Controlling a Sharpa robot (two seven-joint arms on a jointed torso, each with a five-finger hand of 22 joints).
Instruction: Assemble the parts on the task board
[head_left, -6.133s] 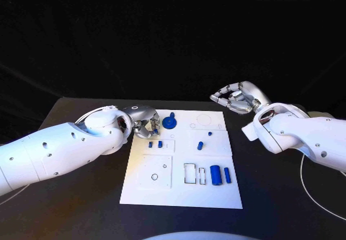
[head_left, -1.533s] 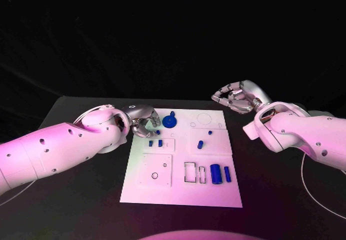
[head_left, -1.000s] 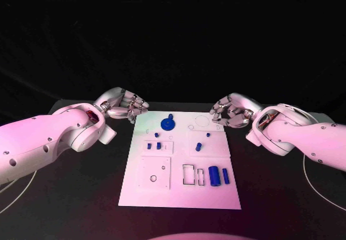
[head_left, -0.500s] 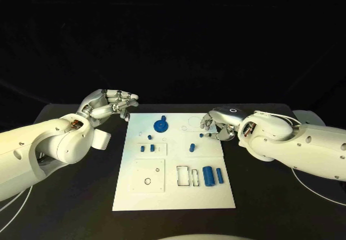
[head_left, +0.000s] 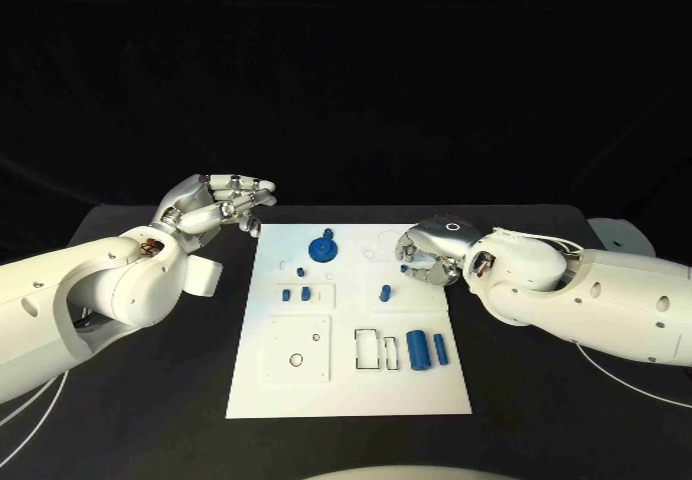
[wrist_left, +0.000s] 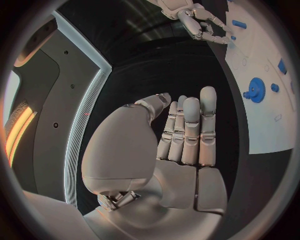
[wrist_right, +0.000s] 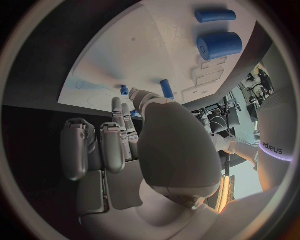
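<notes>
L hand (head_left: 214, 205) is raised off the far-left corner of the task board (head_left: 349, 390), fingers partly curled and slightly apart, holding nothing; the blue gear-like disc (head_left: 325, 247) lies on the board just to its right. R hand (head_left: 433, 252) is low over the board's far-right part, fingers curled down, nothing pinched that I can see. Short blue peg (head_left: 385, 292) sits just by its fingertips; two blue cylinders (head_left: 417, 350) lie nearer the robot. Risk: curled fingers could knock the peg over or snag the board edge, shifting the board.

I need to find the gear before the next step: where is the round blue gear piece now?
In the head view the round blue gear piece sits near the task board's far edge, left of centre.
</notes>
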